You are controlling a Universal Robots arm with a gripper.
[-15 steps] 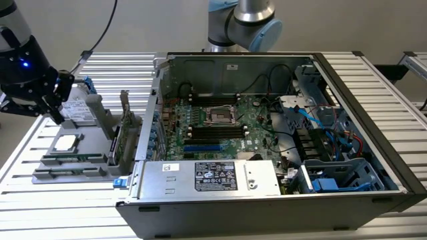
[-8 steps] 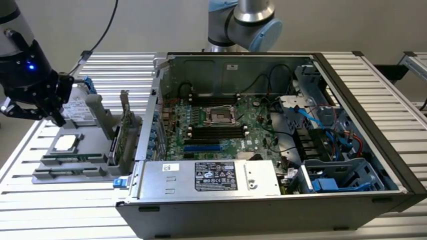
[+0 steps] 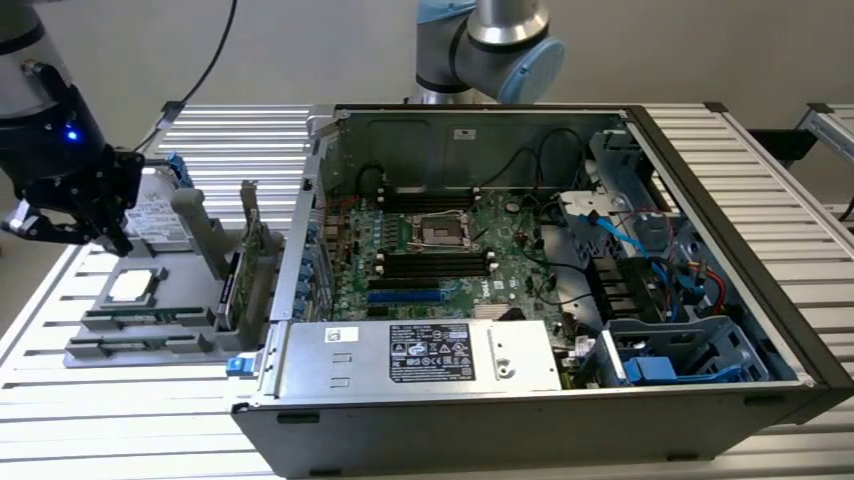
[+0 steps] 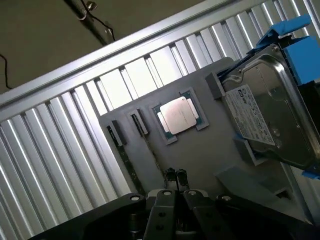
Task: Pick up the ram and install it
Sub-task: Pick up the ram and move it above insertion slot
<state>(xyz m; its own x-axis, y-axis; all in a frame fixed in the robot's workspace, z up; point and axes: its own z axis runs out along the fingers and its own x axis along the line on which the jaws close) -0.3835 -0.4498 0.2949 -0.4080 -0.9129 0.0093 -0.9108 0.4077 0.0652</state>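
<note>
The ram (image 4: 129, 162) is a slim dark-green stick standing on edge in a slot of the grey parts holder (image 4: 210, 150). In the exterior view the ram (image 3: 140, 318) lies near the holder's front. My gripper (image 4: 175, 175) hangs above the holder, beside the ram and apart from it, shut with nothing between its fingers. In the exterior view my gripper (image 3: 114, 238) is at the far left, over the holder's back part. The open computer case (image 3: 747, 250) shows the motherboard with its black memory slots (image 3: 434, 262).
On the holder sit a processor chip (image 4: 177, 114), a hard drive (image 4: 265, 120) in a blue bracket and a taller green expansion card (image 3: 247, 260). The ribbed metal table (image 3: 80, 420) runs under everything. A power supply (image 3: 427, 355) fills the case's front.
</note>
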